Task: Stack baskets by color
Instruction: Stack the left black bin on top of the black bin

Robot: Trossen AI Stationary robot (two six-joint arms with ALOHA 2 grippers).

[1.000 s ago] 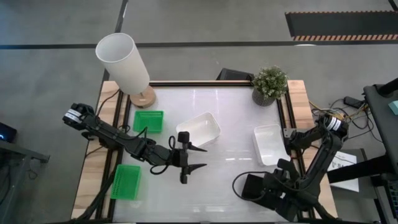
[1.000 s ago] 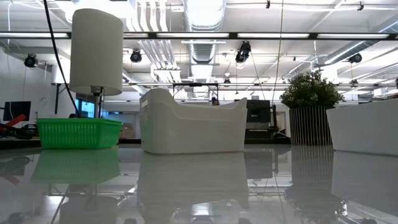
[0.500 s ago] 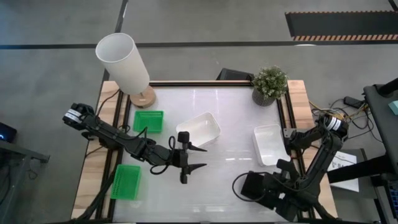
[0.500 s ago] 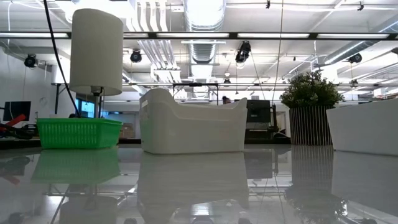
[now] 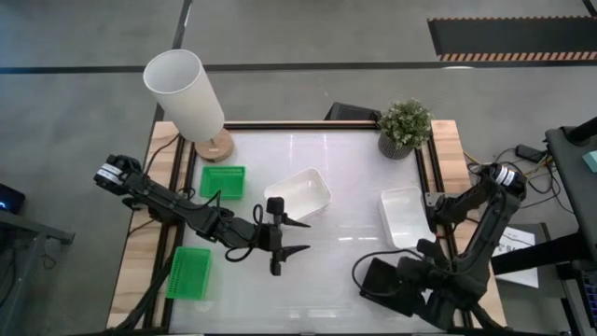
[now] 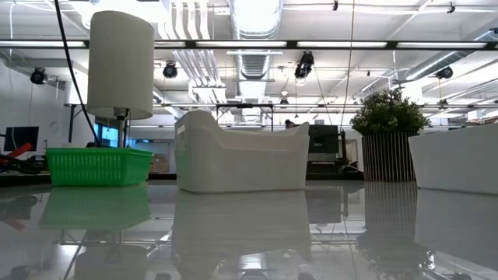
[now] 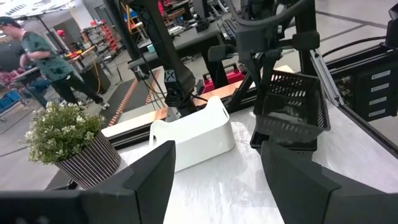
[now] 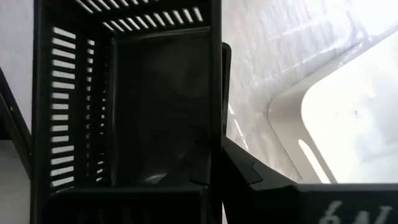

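Black mesh basket sits near the table's front edge, below the right-hand white basket, pinched on its wall by the right gripper. Left gripper hangs spread beside the central white basket.

Light: bright overhead strip lights | glare: you get sheen on the white worktop (mirror-like reflections, low view) | shadows: soft

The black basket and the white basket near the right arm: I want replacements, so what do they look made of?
Both look like molded plastic, though a picture cannot prove it. The black basket, held in the shut jaws of the right gripper, has thin slotted mesh walls with a matte finish. The white basket has smooth solid walls, rounded corners and a slight sheen.
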